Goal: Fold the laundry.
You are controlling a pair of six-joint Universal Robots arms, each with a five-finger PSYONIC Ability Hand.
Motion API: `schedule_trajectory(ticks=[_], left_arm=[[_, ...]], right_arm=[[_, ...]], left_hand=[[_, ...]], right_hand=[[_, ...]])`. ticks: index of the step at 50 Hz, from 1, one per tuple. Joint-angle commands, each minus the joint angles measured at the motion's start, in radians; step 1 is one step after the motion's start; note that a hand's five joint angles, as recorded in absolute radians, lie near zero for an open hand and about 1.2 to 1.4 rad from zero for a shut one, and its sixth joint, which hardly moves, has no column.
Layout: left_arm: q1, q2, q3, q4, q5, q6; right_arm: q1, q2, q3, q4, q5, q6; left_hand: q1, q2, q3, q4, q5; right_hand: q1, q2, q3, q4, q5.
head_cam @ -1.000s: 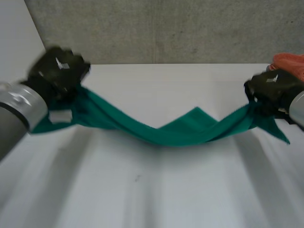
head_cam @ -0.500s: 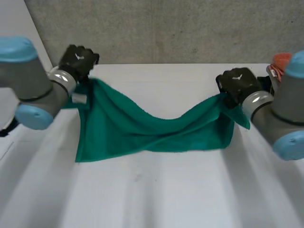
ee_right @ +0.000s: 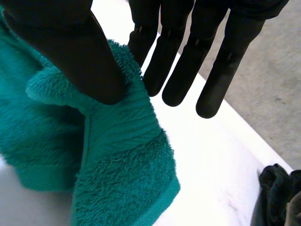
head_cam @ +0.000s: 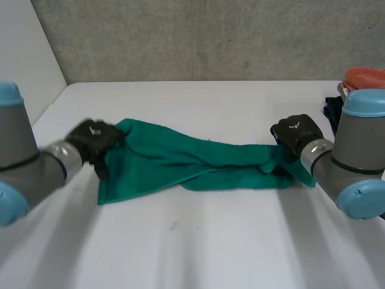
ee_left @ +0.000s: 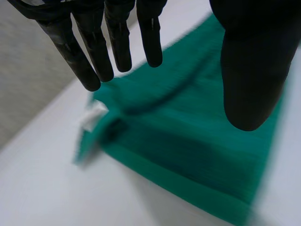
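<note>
**Head view to wrist views: green towel lies stretched between one open and one gripping hand**

Head view: the green towel (head_cam: 192, 159) lies on the white table (head_cam: 198, 253), a rumpled band running from 9 o'clock to 3 o'clock across the table's middle. Its 9 o'clock end is wide and flat with a straight near edge. Toward 3 o'clock it narrows into bunched folds. The left hand (head_cam: 93, 139) sits at the towel's 9 o'clock edge, and the right hand (head_cam: 293, 133) at its 3 o'clock end. The table is bare from the towel's near edge toward 6 o'clock, and also between its far edge and the grey wall (head_cam: 210, 36) at 12 o'clock. At the table's 2 o'clock corner lie an orange cloth (head_cam: 364, 77) and a dark cloth (head_cam: 331, 108), apart from the towel.

Left wrist view: the left hand (ee_left: 251, 70) has straight fingers, spread well away from the thumb and pinching nothing. The green towel (ee_left: 188, 141) lies flat below the palm. Its turned-over corner with a white tag (ee_left: 94, 115) lies just past the fingertips, with bare table around that edge.

Right wrist view: the right hand (ee_right: 61, 42) has straight, fanned fingers. Its thumb rests against a raised fold at the corner of the green towel (ee_right: 122, 160). That fold stands between thumb and fingers, and they grip it. Bare table (ee_right: 211, 155) separates the towel's hem from the dark cloth (ee_right: 277, 193).
</note>
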Motion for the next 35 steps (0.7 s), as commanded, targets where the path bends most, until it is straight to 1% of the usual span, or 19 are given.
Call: schedule_trajectory(ticks=[1, 8, 15, 23, 29, 30, 35], left_arm=[[0.005, -0.069, -0.117, 0.075, 0.039, 0.027], [0.003, -0.158, -0.096, 0.182, 0.025, 0.041], [-0.007, -0.204, -0.073, 0.22, 0.023, 0.046], [-0.01, -0.227, -0.036, 0.262, 0.028, 0.069], [-0.01, -0.255, -0.001, 0.291, 0.029, 0.072], [-0.01, -0.258, 0.01, 0.292, 0.029, 0.072], [-0.012, -0.256, 0.03, 0.3, 0.04, 0.07]], right_arm=[[-0.01, -0.006, 0.053, -0.007, -0.039, -0.028], [-0.004, -0.004, 0.073, -0.016, -0.039, -0.035], [0.003, -0.004, 0.087, -0.028, -0.039, -0.035], [0.003, -0.004, 0.099, -0.033, -0.041, -0.044], [0.006, -0.004, 0.107, -0.034, -0.041, -0.055], [0.007, -0.004, 0.11, -0.034, -0.041, -0.057], [0.01, -0.006, 0.111, -0.037, -0.039, -0.061]], left_hand=[[0.055, 0.062, 0.062, 0.057, 0.055], [0.055, 0.062, 0.062, 0.057, 0.055], [0.058, 0.065, 0.065, 0.06, 0.058], [0.193, 0.2, 0.2, 0.195, 0.193], [0.384, 0.391, 0.391, 0.386, 0.383], [0.495, 0.502, 0.501, 0.497, 0.494], [0.8, 0.807, 0.807, 0.802, 0.8]], right_hand=[[0.264, 0.212, 0.206, 0.197, 0.237], [0.264, 0.212, 0.206, 0.197, 0.237], [0.264, 0.212, 0.206, 0.197, 0.237], [0.264, 0.212, 0.206, 0.197, 0.237], [0.264, 0.212, 0.206, 0.197, 0.237], [0.264, 0.212, 0.206, 0.197, 0.237], [0.264, 0.212, 0.206, 0.197, 0.237]])
